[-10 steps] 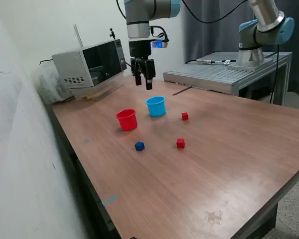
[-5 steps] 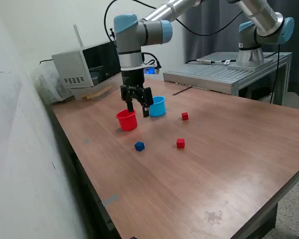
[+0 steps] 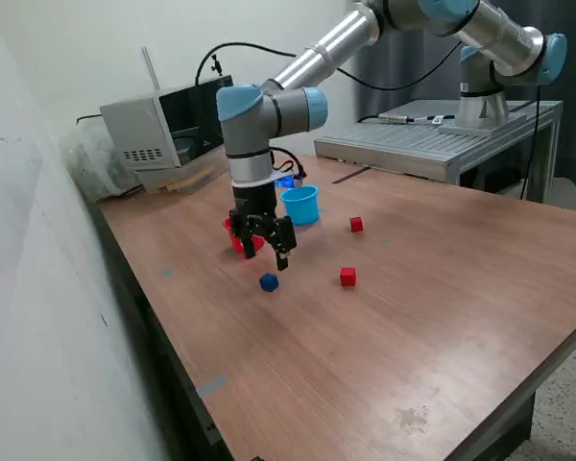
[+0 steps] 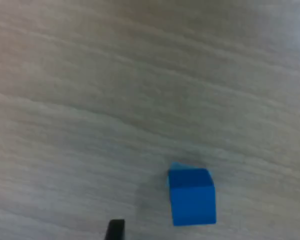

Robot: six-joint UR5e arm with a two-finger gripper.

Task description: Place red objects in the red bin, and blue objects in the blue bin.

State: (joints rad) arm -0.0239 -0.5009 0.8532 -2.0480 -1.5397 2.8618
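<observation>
My gripper [image 3: 266,255] is open and empty. It hangs a little above the table, just over and behind a dark blue cube [image 3: 269,281]. The wrist view shows this cube [image 4: 191,196] on the wood between my spread fingertips [image 4: 115,229]. The red cup [image 3: 236,236] stands behind my gripper and is mostly hidden by it. The light blue cup [image 3: 300,204] stands just beyond it, toward the exterior view's right. One red cube [image 3: 356,225] lies right of the blue cup and another red cube [image 3: 348,277] lies nearer the front. A second blue cube is not in view.
A grey box-shaped appliance [image 3: 168,130] stands at the table's back, at the exterior view's left. A metal platform [image 3: 432,144] with a second arm's base [image 3: 485,91] stands behind the table at the right. The wall runs along the left.
My gripper has come down from high above the blue cup, moving forward past the red cup, and now hangs low over the blue cube. No object has moved.
</observation>
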